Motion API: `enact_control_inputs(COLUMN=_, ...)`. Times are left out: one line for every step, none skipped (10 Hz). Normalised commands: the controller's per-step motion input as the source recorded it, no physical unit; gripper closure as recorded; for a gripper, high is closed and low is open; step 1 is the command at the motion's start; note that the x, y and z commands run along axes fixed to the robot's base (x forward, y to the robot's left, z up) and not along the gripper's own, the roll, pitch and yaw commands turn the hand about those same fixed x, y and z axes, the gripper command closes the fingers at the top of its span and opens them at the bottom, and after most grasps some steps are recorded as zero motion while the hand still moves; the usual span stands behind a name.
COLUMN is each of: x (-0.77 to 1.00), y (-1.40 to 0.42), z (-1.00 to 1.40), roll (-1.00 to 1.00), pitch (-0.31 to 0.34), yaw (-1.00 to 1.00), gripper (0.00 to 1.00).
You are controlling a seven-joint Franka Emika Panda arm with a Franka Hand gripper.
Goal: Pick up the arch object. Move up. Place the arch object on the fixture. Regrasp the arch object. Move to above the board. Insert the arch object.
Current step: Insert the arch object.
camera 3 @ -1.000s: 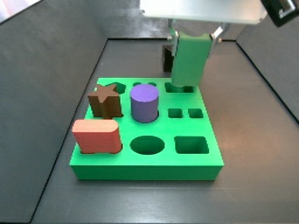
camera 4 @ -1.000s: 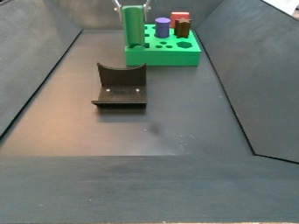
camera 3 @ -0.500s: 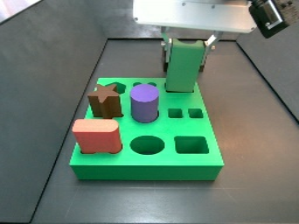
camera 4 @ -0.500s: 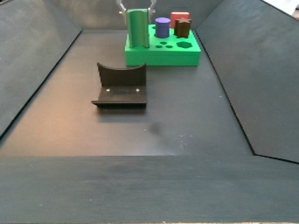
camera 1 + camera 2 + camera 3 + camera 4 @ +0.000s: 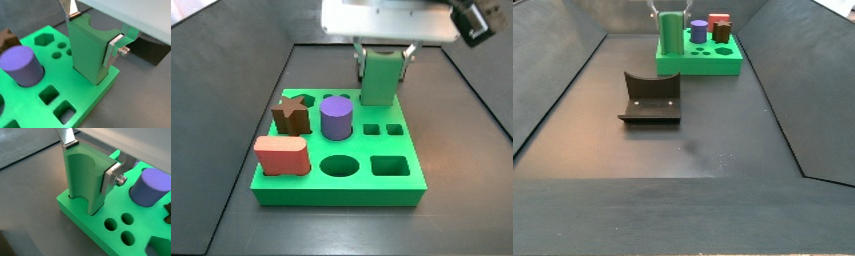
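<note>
My gripper (image 5: 91,32) is shut on the muted-green arch object (image 5: 90,50), which stands upright with its notched end up. Its lower end sits in a hole at a far corner of the bright green board (image 5: 47,87). Both wrist views show the silver fingers (image 5: 112,175) clamped on the arch's two sides (image 5: 83,183). In a side view the gripper (image 5: 382,50) holds the arch (image 5: 378,78) over the board's back edge (image 5: 372,192). The dark fixture (image 5: 651,97) stands empty on the floor, apart from the board (image 5: 700,66).
On the board stand a purple cylinder (image 5: 335,117), a brown star-shaped peg (image 5: 291,113) and a salmon block (image 5: 281,155). A round hole (image 5: 341,166) and a square hole (image 5: 389,165) are open near the front. Dark walls ring the floor.
The gripper has come down a little with the arch object, whose lower end has sunk further into the board's hole. Nothing else has moved.
</note>
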Motion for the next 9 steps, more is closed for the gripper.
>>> enact_control_inputs(x=0.2, y=0.01, z=-0.42, roll=0.0, pitch=0.0, yaw=0.03, gripper=1.0)
enact_control_inputs(x=0.12, y=0.02, z=-0.41, roll=0.0, pitch=0.0, yaw=0.02, gripper=1.0)
enact_control_inputs(x=0.03, y=0.0, z=-0.3, roll=0.0, pitch=0.0, yaw=0.0, gripper=1.0)
enact_control_inputs(x=0.03, y=0.0, z=-0.36, roll=0.02, pitch=0.0, yaw=0.0, gripper=1.0)
enact_control_inputs(x=0.0, y=0.0, z=-0.46, roll=0.08, pitch=-0.027, yaw=0.0, gripper=1.0)
enact_control_inputs(x=0.0, y=-0.03, z=-0.33, roll=0.16, pitch=0.0, yaw=0.0, gripper=1.0)
enact_control_inputs(x=0.0, y=-0.02, z=-0.04, roll=0.03, pitch=-0.059, yaw=0.0, gripper=1.0)
enact_control_inputs(x=0.0, y=0.0, z=0.0, roll=0.0, pitch=-0.014, yaw=0.0, gripper=1.0)
enact_control_inputs(x=0.0, y=0.0, z=0.0, roll=0.0, pitch=0.0, yaw=0.0, gripper=1.0)
